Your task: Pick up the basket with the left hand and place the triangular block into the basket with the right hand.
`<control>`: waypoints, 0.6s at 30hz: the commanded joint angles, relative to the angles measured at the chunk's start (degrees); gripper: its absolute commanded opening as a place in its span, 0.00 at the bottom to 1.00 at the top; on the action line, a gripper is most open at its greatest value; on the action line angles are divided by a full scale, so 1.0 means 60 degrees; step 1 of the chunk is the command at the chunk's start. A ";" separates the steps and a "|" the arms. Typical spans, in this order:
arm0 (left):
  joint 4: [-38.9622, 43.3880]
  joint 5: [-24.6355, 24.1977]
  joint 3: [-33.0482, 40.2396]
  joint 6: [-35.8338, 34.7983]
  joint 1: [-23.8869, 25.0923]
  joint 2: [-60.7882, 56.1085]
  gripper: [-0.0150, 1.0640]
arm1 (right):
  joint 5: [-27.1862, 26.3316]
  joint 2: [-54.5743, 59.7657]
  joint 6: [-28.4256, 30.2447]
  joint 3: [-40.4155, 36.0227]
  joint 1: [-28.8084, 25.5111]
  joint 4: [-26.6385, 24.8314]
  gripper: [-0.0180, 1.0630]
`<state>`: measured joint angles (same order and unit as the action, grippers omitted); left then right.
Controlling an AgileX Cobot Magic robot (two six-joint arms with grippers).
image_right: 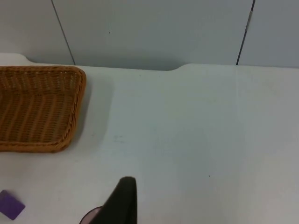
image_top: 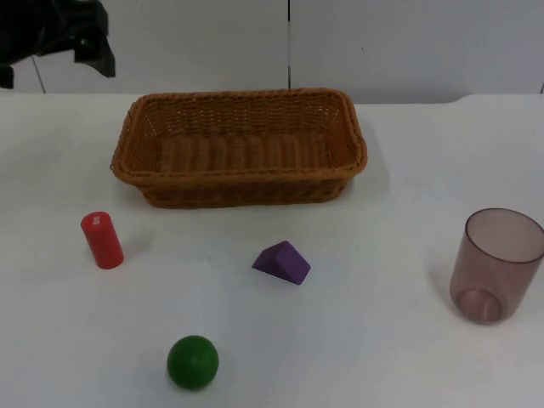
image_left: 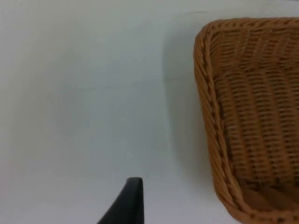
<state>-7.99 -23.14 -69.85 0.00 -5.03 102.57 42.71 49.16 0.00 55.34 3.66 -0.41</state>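
Nothing of the task is done yet, judging by how things lie. The basket [image_top: 239,147] sits flat on the table [image_top: 382,357] near the wall, with nothing in it. The block [image_top: 281,262], a purple wedge, lies on the table just in front of the basket, apart from it, between a red cylinder [image_top: 102,240] and a tinted cup [image_top: 495,264]; a green ball [image_top: 192,362] lies nearer the front edge.

The left arm [image_top: 55,34] hangs at the far left corner, off the basket's left end. In the left wrist view a fingertip [image_left: 126,205] of the left gripper hovers over bare table beside the basket's short wall, not touching it. It grips nothing, and it stands open.

In the right wrist view a fingertip [image_right: 122,200] of the right gripper hangs above the table beside the cup's rim, well apart from the block; it holds nothing, its spread unclear.

Both steps remain: lifting the basket, then dropping in the block
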 commanded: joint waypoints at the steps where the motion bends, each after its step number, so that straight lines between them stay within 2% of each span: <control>1: -0.0126 0.0161 -0.0371 0.0254 -0.0040 0.0418 0.99 | -0.0072 -0.0011 0.0073 0.0034 0.0037 -0.0098 0.98; 7: -0.1192 0.0108 -0.1513 0.1413 -0.0040 0.1970 0.99 | -0.0072 -0.0011 0.0073 0.0034 0.0037 -0.0228 0.98; 11: -0.2828 -0.0073 -0.2183 0.2600 -0.0040 0.2940 0.99 | 0.0010 -0.0011 0.0073 0.0034 0.0037 -0.0229 0.98; 14: -0.3341 -0.0016 -0.2392 0.2966 -0.0040 0.3319 0.99 | 0.0010 -0.0011 0.0073 0.0034 0.0037 -0.0229 0.98; 18: -0.3381 -0.0108 -0.2796 0.2966 -0.0040 0.3806 0.99 | 0.0112 -0.0011 0.0166 0.0034 0.0037 -0.0212 0.98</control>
<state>-26.92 -23.61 -86.12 17.31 -5.03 125.15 43.21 49.29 0.00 55.34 3.66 -1.50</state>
